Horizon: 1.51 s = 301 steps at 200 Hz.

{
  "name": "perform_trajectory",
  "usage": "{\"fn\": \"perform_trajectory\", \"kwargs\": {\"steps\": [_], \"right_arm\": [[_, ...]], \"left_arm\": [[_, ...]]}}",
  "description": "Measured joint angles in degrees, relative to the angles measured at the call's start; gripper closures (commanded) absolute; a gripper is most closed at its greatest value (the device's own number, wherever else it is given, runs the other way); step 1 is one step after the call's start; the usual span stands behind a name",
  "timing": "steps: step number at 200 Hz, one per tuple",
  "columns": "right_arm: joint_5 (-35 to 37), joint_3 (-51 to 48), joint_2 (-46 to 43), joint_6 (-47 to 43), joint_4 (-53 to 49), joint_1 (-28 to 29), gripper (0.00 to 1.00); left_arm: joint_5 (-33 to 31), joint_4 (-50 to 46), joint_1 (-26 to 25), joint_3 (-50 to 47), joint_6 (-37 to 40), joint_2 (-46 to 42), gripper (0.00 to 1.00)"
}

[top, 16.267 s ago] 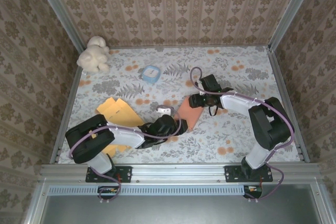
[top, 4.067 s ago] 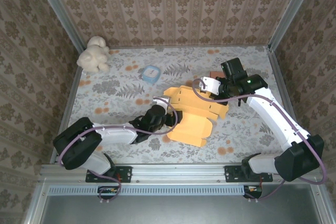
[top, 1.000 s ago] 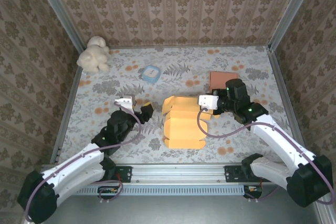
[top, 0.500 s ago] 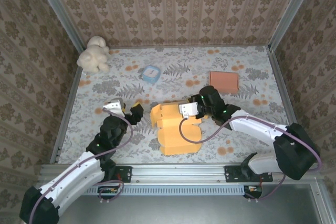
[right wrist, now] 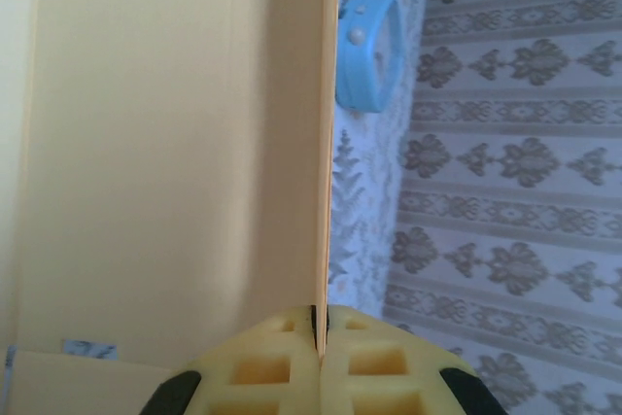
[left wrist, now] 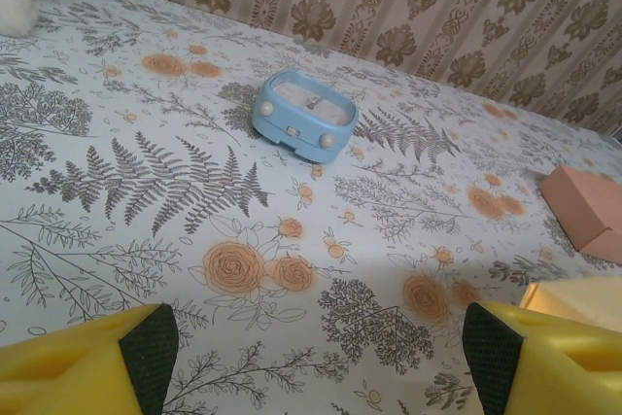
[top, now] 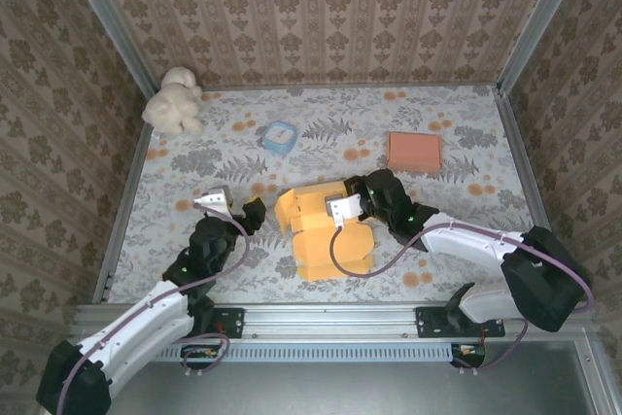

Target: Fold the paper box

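The right pincer (top: 347,209), clenched on 1 wall of the paper box (top: 326,240), has dragged it left. The left pincer (top: 233,203) waits released nearby, so folding looks unfinished.

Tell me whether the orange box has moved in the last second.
Yes. The box slid left, away from the pink block and closer to the blue clock.

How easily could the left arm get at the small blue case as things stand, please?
Probably yes: the open left claw faces the blue case across bare table, and the paper box sits off to its right.
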Motion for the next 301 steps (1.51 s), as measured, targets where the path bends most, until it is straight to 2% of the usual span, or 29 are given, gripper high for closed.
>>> {"fn": "perform_trajectory", "kwargs": {"steps": [48, 102, 166, 228, 301], "right_arm": [[6.7, -2.3, 8.3, -1.2, 15.4, 1.1, 1.0], [8.5, -4.7, 12.7, -2.0, 22.3, 4.0, 1.0], [8.8, -7.3, 11.9, -5.5, 25.0, 5.7, 1.0], [9.0, -8.3, 11.9, -7.1, 26.4, 5.7, 1.0], [9.2, -8.4, 11.9, -7.3, 26.8, 5.7, 1.0]], "left_arm": [[-0.6, 0.8, 0.0, -1.7, 0.0, 0.0, 0.19], [-0.6, 2.2, 0.1, -3.2, 0.1, 0.0, 0.19], [-0.5, 3.7, 0.4, -3.8, 0.1, 0.3, 0.19], [1.9, 6.9, 0.4, -3.8, 0.1, 6.8, 0.2], [2.4, 7.3, 1.1, -3.9, 0.0, 8.1, 0.21]]}}
